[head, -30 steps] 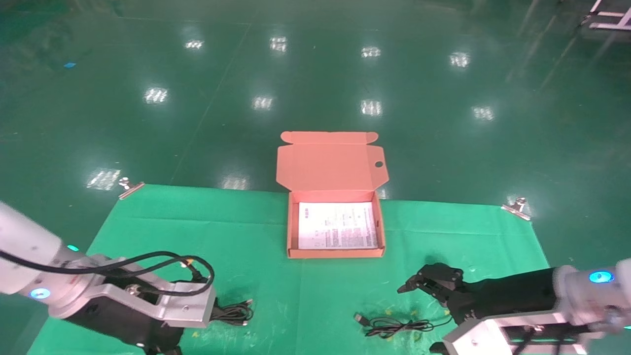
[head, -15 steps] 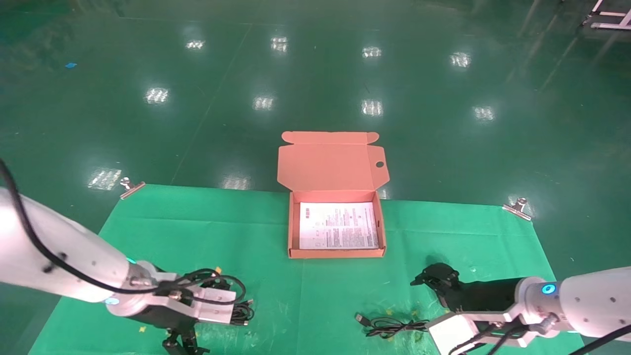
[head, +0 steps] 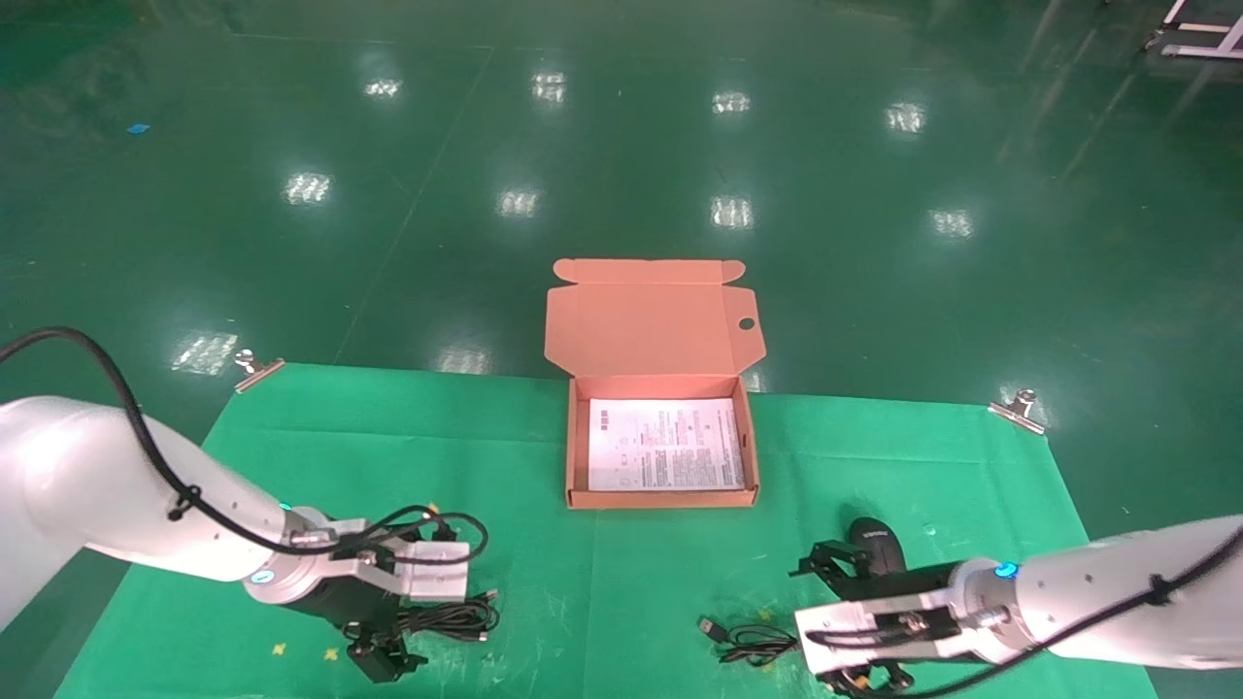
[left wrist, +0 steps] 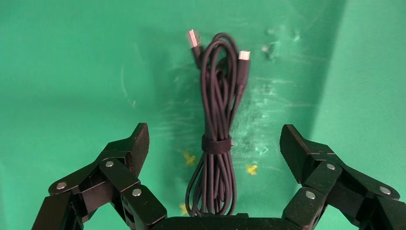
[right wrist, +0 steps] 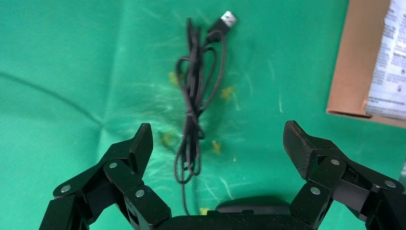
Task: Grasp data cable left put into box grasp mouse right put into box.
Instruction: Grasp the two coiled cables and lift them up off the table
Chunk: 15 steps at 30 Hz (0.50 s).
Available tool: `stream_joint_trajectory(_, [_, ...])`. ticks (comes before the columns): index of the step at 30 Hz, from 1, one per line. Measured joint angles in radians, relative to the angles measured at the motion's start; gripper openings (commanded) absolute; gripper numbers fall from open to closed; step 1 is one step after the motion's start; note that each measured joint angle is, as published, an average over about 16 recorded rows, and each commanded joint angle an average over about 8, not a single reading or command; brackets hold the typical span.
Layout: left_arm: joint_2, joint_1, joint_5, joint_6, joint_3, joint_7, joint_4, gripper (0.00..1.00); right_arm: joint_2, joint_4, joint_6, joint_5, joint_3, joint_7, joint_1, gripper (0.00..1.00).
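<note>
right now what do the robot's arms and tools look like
Both arms have smooth white shells with small glowing cyan rings near the wrists, silver metal wrist blocks, and loose black cables looping alongside. The left tool and right tool are matte black, each with two linked fingers joined by silver rivets and ending in wedge-shaped textured pads.

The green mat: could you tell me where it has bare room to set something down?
Free: the green mat left of the box, and right of it toward the clip. Crowded: near edge, where the left hand straddles the data cable and the right hand the mouse.
</note>
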Motion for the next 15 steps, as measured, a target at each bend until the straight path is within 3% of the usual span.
stream_joint_trajectory(11, [0.075, -0.019, -0.061, -0.049, -0.031, 0.120, 0.281, 1.00, -0.069, -0.172, 0.053, -0.024, -0.014, -0.056, 0.027, 1.00])
stream_joint_trajectory(13, [0.085, -0.023, -0.070, -0.053, -0.036, 0.139, 0.321, 0.81, -0.076, -0.193, 0.061, -0.027, -0.016, -0.068, 0.031, 0.97])
stream_joint_trajectory(15, [0.094, -0.027, -0.079, -0.057, -0.040, 0.157, 0.358, 0.56, -0.083, -0.213, 0.069, -0.029, -0.017, -0.079, 0.033, 0.72])
